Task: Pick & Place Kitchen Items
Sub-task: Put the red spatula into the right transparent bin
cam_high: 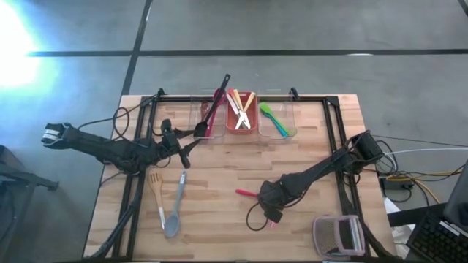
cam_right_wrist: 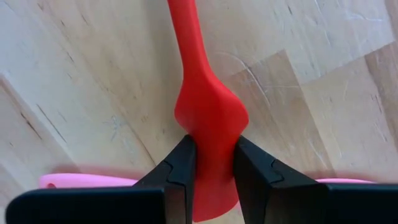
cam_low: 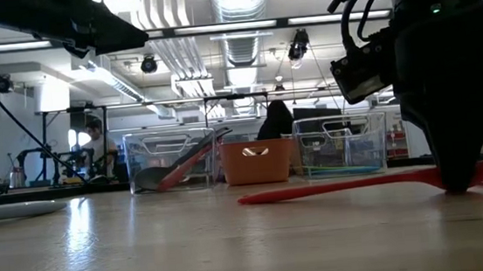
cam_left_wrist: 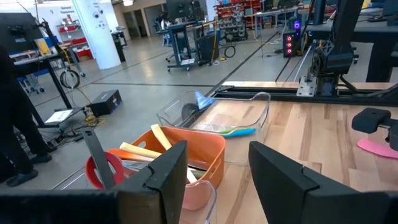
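Clamping the red spoon where it lies on the desk, the right pincer has one item in hand; the left pincer hangs released beside the bins. Grey spoon and wooden spatula remain loose. The red bin holds knives, the clear bin small green and blue spoons.

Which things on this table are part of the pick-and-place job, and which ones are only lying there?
Part of the job:
- red spoon, gripped in the right gripper
- grey spoon and wooden spatula, loose on the table
- pink spoon under the right gripper
- green spoon, already in a clear bin

Only lying about:
- grey-and-pink gadget
- left gripper, waiting by the bins with open jaws
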